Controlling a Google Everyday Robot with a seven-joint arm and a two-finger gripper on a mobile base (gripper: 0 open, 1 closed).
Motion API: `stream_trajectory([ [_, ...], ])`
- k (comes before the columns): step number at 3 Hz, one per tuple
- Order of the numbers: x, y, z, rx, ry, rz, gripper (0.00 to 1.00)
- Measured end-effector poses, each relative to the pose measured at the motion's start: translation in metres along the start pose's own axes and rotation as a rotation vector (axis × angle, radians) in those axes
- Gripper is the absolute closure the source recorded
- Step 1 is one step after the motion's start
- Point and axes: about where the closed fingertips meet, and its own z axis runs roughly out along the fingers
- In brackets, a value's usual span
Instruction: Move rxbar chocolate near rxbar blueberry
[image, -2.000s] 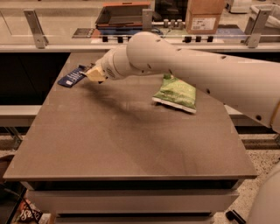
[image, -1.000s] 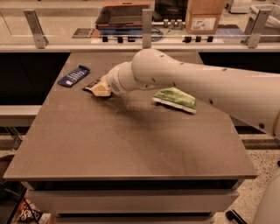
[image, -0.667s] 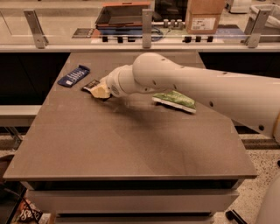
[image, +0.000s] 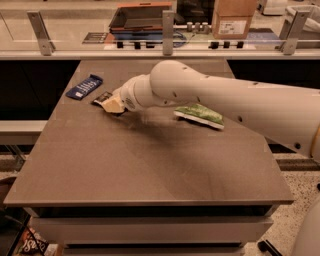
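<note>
- Locate the gripper (image: 112, 104) low over the far left part of the table (image: 150, 165). It sits at the end of the white arm (image: 225, 100), which reaches in from the right.
- Find the rxbar chocolate (image: 101, 97) at the gripper's left tip. Only a dark sliver shows, and the rest is hidden by the gripper.
- Grip state: you cannot tell from this view whether the gripper is clamped on the bar or clear of it. Confirm this before any move.
- Note the rxbar blueberry (image: 84, 86) lying flat near the table's far left edge. It is just beyond the chocolate bar, with a strip of bare table between them.
- The two bars look close enough already, so treat this as the placing step.
- Once you are sure the gripper is clear of the bar, lift straight up. Do not drag it sideways.
- Keep any further travel to the left short. A push could nudge the blueberry bar toward the table edge.
- The green chip bag (image: 199, 115) lies to the right, close under the arm. It is not in the path, but watch the arm's sweep when you retreat.
- The rail posts (image: 168, 25) and the cardboard box (image: 231, 19) stand behind the table, well apart, and obstruct nothing.
</note>
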Motion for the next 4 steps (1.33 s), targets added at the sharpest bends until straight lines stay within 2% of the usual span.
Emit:
stream_trajectory([
  [2, -0.0018, 0.0029, 0.0013, -0.004, -0.001, -0.003, 0.13],
  [3, -0.0026, 0.0043, 0.0020, -0.007, -0.001, -0.005, 0.00],
  [4, -0.0027, 0.0044, 0.0020, -0.007, -0.001, -0.005, 0.00],
])
